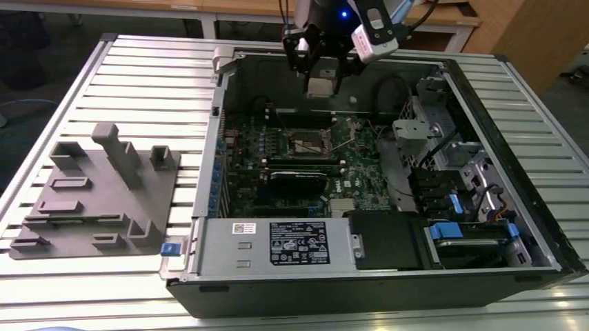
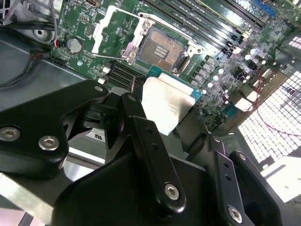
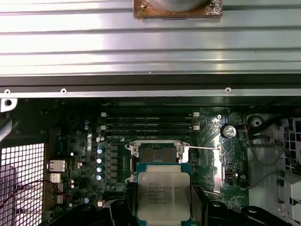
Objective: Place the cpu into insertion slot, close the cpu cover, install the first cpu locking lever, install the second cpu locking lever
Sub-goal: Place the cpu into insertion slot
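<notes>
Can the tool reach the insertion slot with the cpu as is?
Likely yes: the tool holds the cpu above the insertion slot, the cpu cover is swung open, and nothing lies across the socket.

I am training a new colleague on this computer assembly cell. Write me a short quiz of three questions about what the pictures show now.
1. True or false: the small square silvery-tan cpu already lies in the square black insertion slot.
2. The black gripper is shut on: A) the cpu, B) a black cable, C) nothing?
3. Fill in: the thin silver cpu cover frame stands ____.
Key: 1 false; 2 A; 3 open.
</notes>
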Available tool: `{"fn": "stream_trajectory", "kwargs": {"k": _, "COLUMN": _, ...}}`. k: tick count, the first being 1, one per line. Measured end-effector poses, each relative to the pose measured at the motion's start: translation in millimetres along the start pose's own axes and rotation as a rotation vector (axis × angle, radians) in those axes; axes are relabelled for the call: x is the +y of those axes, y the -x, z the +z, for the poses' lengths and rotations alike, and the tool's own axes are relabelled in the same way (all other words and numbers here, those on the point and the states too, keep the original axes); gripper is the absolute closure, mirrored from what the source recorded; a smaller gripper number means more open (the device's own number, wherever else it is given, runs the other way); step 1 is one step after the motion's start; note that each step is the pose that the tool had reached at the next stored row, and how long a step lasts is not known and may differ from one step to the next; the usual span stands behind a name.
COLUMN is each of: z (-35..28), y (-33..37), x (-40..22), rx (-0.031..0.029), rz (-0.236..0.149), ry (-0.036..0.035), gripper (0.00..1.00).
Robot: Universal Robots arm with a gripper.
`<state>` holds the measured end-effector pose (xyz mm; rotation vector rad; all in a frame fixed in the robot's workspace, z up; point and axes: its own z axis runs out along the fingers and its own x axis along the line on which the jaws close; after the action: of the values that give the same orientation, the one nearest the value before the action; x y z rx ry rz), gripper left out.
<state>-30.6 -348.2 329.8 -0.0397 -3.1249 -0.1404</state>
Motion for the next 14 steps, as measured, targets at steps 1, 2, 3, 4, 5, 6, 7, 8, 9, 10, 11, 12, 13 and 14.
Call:
{"fn": "stream_trajectory", "kwargs": {"k": 1, "z": 0.5, "y": 0.0, "x": 0.0, "rx": 0.0000, "rz": 0.000, "ry": -0.0001, "gripper": 0.46}}
{"fn": "stream_trajectory", "kwargs": {"k": 2, "z": 0.6, "y": 0.0, "x": 0.0, "rx": 0.0001, "rz": 0.000, "ry": -0.0002, "gripper": 0.46}}
{"fn": "stream_trajectory", "kwargs": {"k": 3, "z": 0.6, "y": 0.0, "x": 0.0, "rx": 0.0001, "rz": 0.000, "ry": -0.0003, "gripper": 0.46}}
{"fn": "stream_trajectory", "kwargs": {"k": 4, "z": 0.6, "y": 0.0, "x": -0.1, "rx": 0.0001, "rz": 0.000, "ry": -0.0003, "gripper": 0.46}}
{"fn": "stream_trajectory", "kwargs": {"k": 5, "z": 0.8, "y": 0.0, "x": -0.1, "rx": 0.0001, "rz": 0.000, "ry": -0.0001, "gripper": 0.46}}
{"fn": "stream_trajectory", "kwargs": {"k": 6, "z": 1.2, "y": 0.0, "x": -0.1, "rx": -0.0001, "rz": 0.000, "ry": 0.0001, "gripper": 0.46}}
{"fn": "stream_trajectory", "kwargs": {"k": 7, "z": 1.9, "y": 0.0, "x": -0.2, "rx": -0.0002, "rz": 0.000, "ry": 0.0003, "gripper": 0.46}}
{"fn": "stream_trajectory", "kwargs": {"k": 8, "z": 2.7, "y": 0.0, "x": -0.3, "rx": 0.0000, "rz": 0.000, "ry": 0.0001, "gripper": 0.46}}
{"fn": "stream_trajectory", "kwargs": {"k": 9, "z": 3.8, "y": 0.1, "x": -0.3, "rx": 0.0000, "rz": 0.000, "ry": 0.0000, "gripper": 0.46}}
{"fn": "stream_trajectory", "kwargs": {"k": 10, "z": 5.0, "y": 0.1, "x": -0.5, "rx": 0.0000, "rz": 0.000, "ry": 0.0000, "gripper": 0.46}}
{"fn": "stream_trajectory", "kwargs": {"k": 11, "z": 6.1, "y": 0.1, "x": -0.6, "rx": -0.0001, "rz": 0.000, "ry": 0.0000, "gripper": 0.46}}
{"fn": "stream_trajectory", "kwargs": {"k": 12, "z": 7.3, "y": 0.1, "x": -0.6, "rx": -0.0001, "rz": 0.000, "ry": 0.0000, "gripper": 0.46}}
{"fn": "stream_trajectory", "kwargs": {"k": 13, "z": 8.3, "y": 0.1, "x": -0.7, "rx": -0.0002, "rz": 0.000, "ry": 0.0000, "gripper": 0.46}}
{"fn": "stream_trajectory", "kwargs": {"k": 14, "z": 9.4, "y": 0.1, "x": -0.8, "rx": -0.0002, "rz": 0.000, "ry": 0.0000, "gripper": 0.46}}
